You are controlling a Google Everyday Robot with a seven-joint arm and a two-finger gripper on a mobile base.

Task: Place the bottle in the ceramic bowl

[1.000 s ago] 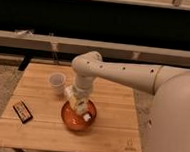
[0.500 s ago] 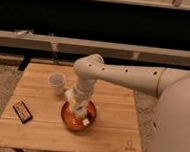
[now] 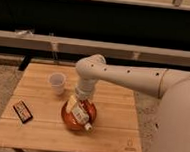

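One tool (image 3: 77,105) hangs over the bowl (image 3: 69,119) on the counter (image 3: 108,132); its grip state cannot be told. Bottle (image 3: 83,118) lies tilted inside the bowl, cap at the rim. Placement step appears near complete. Next: confirm release, retract straight upward.

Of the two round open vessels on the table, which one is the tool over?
The orange-red bowl near the front edge. The tool hangs directly above it with the bottle lying inside, while the white cup stands apart, to the left.
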